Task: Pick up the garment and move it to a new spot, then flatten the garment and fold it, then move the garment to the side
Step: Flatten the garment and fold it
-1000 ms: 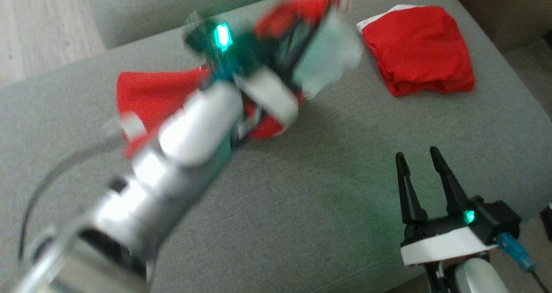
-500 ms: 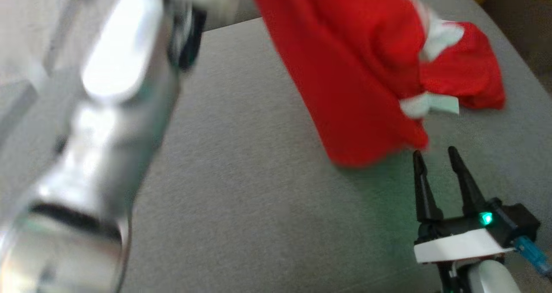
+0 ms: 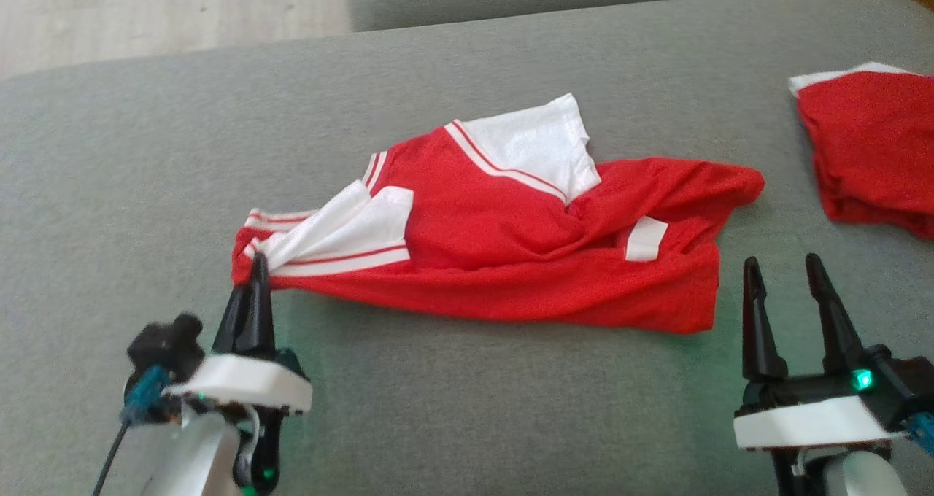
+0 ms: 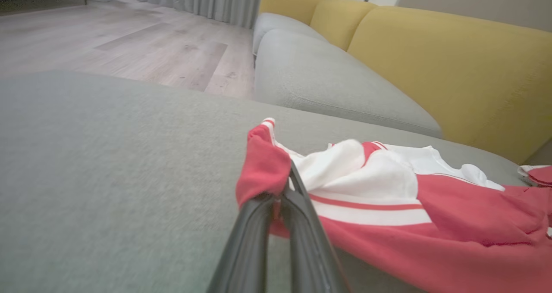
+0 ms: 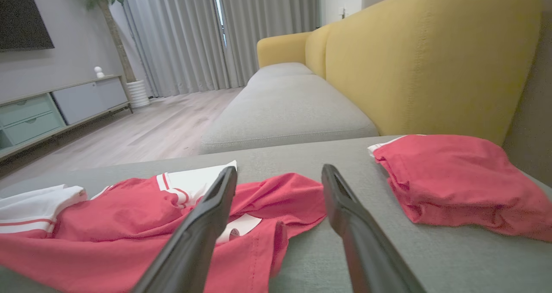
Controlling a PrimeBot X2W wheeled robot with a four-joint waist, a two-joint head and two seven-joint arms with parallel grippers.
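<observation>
The shirt (image 3: pixel 496 262), red with white sleeves and striped trim, lies rumpled across the middle of the grey cushion (image 3: pixel 467 408). Its body is bunched into long creases, one white sleeve is flipped up toward the far side, and the other is folded over near its left end. The far right end tapers into a loose roll.

The left gripper (image 3: pixel 257 266) pinches the shirt's left corner. In the left wrist view its fingers (image 4: pixel 297 207) are pressed together with a tuft of red cloth standing up between the tips. The right gripper (image 3: pixel 781 260) is spread wide and holds nothing. It hovers just beside the shirt's near right corner, apart from the cloth. A second red pile (image 3: pixel 868 153), already folded, sits well apart at the cushion's right edge, before the yellow sofa back (image 5: pixel 409 60). Wooden floor (image 3: pixel 146 14) shows beyond the cushion.

The shirt looks set down at its spot, so flattening seems to be the step in hand. The next move likely calls for the left gripper to open and let go of the shirt's left corner. The flipped sleeves will need laying flat separately. A pull from the left alone would probably drag the whole shirt rather than spread it.
</observation>
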